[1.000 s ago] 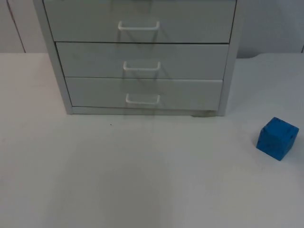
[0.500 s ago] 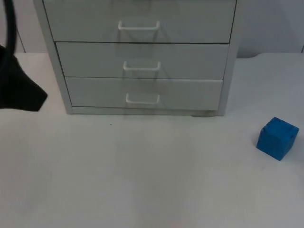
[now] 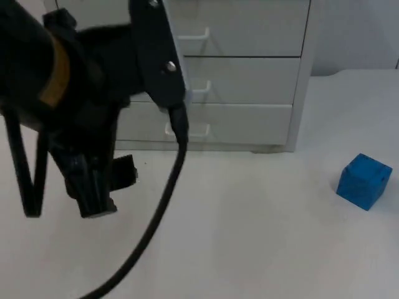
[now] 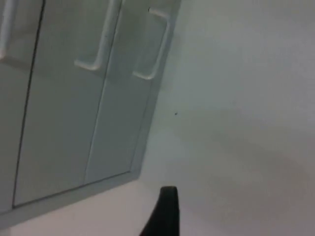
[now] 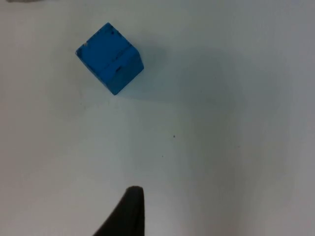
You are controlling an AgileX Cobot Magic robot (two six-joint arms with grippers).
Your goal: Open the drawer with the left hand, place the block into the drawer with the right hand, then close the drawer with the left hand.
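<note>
Hovering before the drawer cabinet (image 3: 249,75), the left gripper (image 3: 100,190) is nearest its closed drawers; finger opening cannot be told. Blue block (image 3: 365,181) sits on the counter (image 3: 262,249), well right of the cabinet.

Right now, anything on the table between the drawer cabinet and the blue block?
Nothing: bare white table runs between the cabinet and the blue block, as the top view shows.

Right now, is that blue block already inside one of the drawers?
No, the blue block sits on the white table, off to the side of the drawer cabinet, whose drawers are all shut.
</note>
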